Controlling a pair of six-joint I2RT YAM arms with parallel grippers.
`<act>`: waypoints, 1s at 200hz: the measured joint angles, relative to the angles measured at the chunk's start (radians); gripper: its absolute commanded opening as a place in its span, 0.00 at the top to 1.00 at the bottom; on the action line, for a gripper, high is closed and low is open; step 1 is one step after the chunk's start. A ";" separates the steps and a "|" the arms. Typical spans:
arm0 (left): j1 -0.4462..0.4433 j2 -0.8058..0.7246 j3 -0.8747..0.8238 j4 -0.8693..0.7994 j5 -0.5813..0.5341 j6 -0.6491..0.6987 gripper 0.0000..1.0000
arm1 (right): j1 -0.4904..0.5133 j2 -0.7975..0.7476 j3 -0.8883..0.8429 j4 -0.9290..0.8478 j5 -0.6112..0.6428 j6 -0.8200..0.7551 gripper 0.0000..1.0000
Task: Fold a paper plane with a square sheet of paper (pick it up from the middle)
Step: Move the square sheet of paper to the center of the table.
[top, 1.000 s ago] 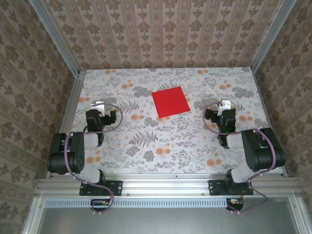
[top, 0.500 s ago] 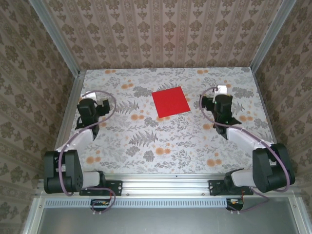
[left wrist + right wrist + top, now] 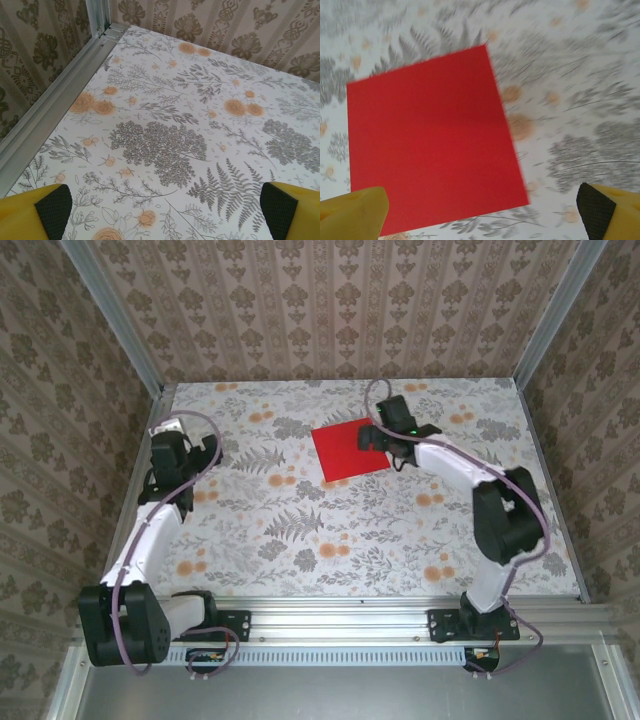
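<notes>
The square sheet of paper (image 3: 348, 450) is bright red and lies flat and unfolded on the floral table, far centre. My right gripper (image 3: 380, 433) hovers at the sheet's right edge. In the right wrist view the sheet (image 3: 430, 135) spreads below and ahead of the open right gripper (image 3: 480, 220), whose yellow fingers (image 3: 360, 210) stand wide apart with nothing between them. My left gripper (image 3: 178, 432) is over the far left of the table, well away from the sheet. It is open (image 3: 165, 220) above bare tablecloth. The paper plane is not yet folded.
An aluminium rail (image 3: 50, 105) and corner post (image 3: 97, 17) bound the table close to the left gripper. Patterned walls (image 3: 340, 310) enclose the back and sides. The floral table surface (image 3: 330, 530) stretches between the sheet and the arm bases.
Both arms have stretched forward from their bases. The right gripper swung left to the sheet's right edge and the left gripper moved toward the far left corner. The sheet has not moved.
</notes>
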 measured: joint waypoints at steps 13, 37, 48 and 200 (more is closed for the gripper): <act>0.000 0.000 0.008 -0.018 0.012 -0.014 0.00 | 0.030 0.082 0.075 -0.055 0.002 0.009 0.00; -0.001 0.000 0.008 -0.053 0.035 -0.025 0.00 | 0.071 0.206 0.201 -0.130 0.002 0.016 0.00; -0.002 0.000 0.008 -0.060 0.052 -0.025 0.00 | 0.086 0.252 0.253 -0.158 0.001 0.016 0.00; -0.012 0.000 0.008 -0.060 0.105 -0.069 0.00 | 0.137 0.385 0.307 -0.283 -0.022 0.052 0.00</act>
